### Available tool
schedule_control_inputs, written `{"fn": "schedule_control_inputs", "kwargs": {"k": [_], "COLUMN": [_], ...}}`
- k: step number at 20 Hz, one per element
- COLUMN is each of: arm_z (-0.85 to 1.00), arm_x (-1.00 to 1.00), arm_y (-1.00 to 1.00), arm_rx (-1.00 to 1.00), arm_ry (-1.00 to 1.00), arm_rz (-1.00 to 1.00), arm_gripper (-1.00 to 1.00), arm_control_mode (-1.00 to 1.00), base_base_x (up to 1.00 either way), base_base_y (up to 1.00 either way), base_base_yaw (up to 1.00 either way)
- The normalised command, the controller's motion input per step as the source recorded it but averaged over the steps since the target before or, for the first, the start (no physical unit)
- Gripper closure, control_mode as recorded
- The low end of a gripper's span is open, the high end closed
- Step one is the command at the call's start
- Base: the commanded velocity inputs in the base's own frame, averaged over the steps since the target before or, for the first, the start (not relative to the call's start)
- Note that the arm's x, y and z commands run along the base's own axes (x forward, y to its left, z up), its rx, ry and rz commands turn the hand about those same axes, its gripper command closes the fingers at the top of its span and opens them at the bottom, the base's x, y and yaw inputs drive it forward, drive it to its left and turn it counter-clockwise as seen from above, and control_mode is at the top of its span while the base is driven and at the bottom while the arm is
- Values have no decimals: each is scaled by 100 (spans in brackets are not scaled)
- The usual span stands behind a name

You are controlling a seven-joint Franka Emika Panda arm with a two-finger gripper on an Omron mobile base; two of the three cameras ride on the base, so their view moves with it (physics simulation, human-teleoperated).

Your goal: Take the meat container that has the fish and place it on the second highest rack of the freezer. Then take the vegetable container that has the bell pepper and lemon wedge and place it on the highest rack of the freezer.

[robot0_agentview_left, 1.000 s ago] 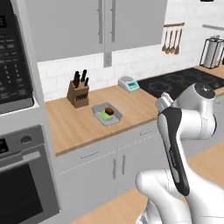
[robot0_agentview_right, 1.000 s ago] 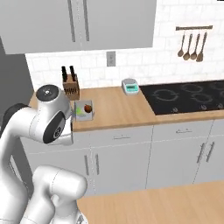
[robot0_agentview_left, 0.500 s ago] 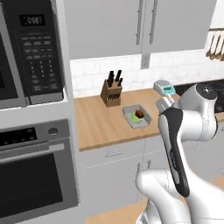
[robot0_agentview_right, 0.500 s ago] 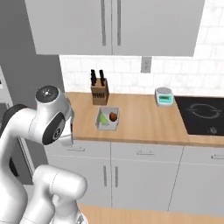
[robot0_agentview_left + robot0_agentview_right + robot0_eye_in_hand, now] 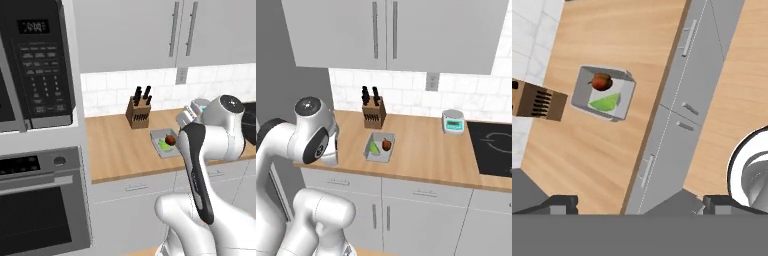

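Hand view, looking straight down: the gripper hangs with its jaws spread wide and empty, high above the counter's front edge, while the vegetable container with the bell pepper and lemon wedge sits at about eleven o'clock, well apart from the fingertips. In the right base view the same grey tray lies on the wooden counter just in front of the knife block, with the small kitchen scale well off toward two o'clock and the black cooktop beyond it at three.

The likeliest trouble, judging from this spacing, is the knife block: a descent that drifts toward the wall could clip it, and a pinch on the near rim alone could tip the shallow tray and roll the pepper out. The tray sits about square to the counter edge, so jaws not turned to match its walls may shove it rather than close on it.

Open room is generous on the side toward the cooktop and along the front of the tray. In the left base view the oven and microwave column walls off the nine o'clock side, with upper cabinets overhead limiting a tall lift.
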Motion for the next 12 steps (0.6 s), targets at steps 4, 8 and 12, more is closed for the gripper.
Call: {"fn": "schedule_control_inputs", "kwargs": {"k": [4,8,12], "arm_z": [0,0,0], "arm_x": [0,0,0], "arm_y": [0,0,0], "arm_rx": [0,0,0], "arm_ry": [0,0,0], "arm_rz": [0,0,0], "arm_gripper": [-100,-100,-100], "arm_control_mode": [100,100,100], "base_base_x": [0,34,34], "base_base_y": [-54,-16,0], "base_base_yaw": [8,8,5]}}
